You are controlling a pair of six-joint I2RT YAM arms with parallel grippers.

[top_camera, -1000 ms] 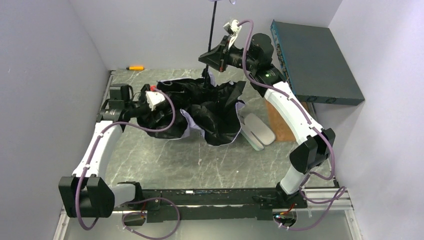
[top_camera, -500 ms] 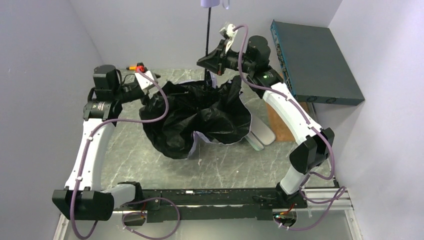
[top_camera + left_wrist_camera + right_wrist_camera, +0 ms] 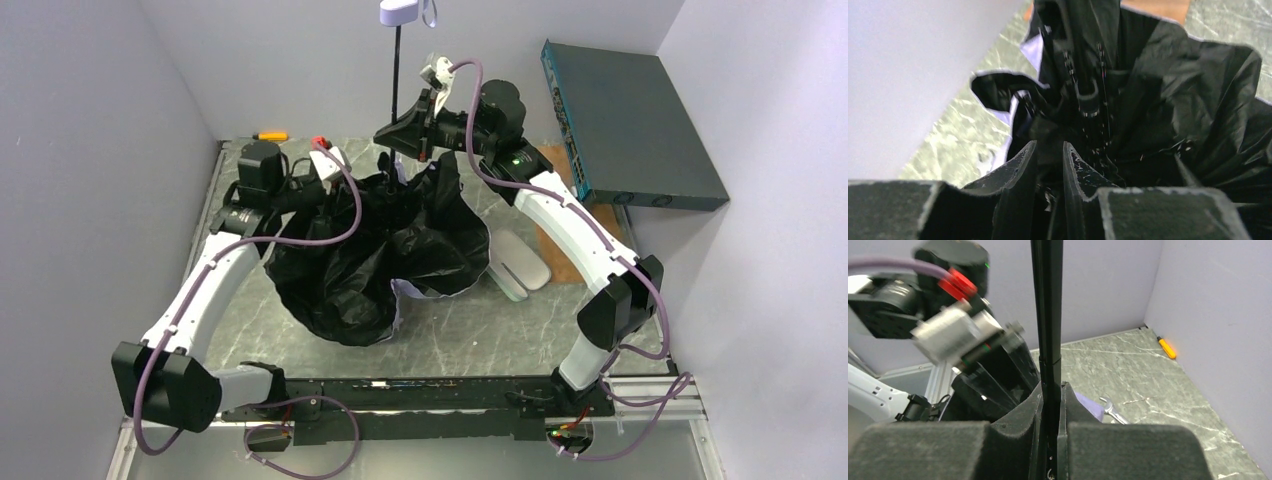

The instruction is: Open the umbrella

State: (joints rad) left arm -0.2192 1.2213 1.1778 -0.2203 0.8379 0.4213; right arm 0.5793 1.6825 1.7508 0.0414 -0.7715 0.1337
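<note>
The umbrella (image 3: 380, 250) lies upside down on the table, its crumpled black lining facing up. Its thin black shaft (image 3: 397, 70) rises to the lavender handle (image 3: 398, 12). My right gripper (image 3: 398, 135) is shut on the shaft (image 3: 1047, 300), which runs straight up between the right gripper (image 3: 1051, 390) fingers. My left gripper (image 3: 340, 188) reaches into the canopy's middle, beside the shaft's base. In the left wrist view, my left gripper (image 3: 1049, 147) stands narrowed to a slim gap, with black folds and ribs (image 3: 1088, 95) of the umbrella between and ahead of its fingers.
A pale mint-green oval case (image 3: 520, 262) lies right of the canopy, by a brown board (image 3: 568, 255). A dark flat box (image 3: 630, 130) leans at the back right. An orange screwdriver (image 3: 270, 135) lies at the back left, a wrench (image 3: 1113, 410) near the canopy. Walls stand close on three sides.
My left gripper has swung from the canopy's left rim in to its middle and closed down from wide open. The right gripper has carried the shaft and handle leftward; the canopy slid toward the front left.
</note>
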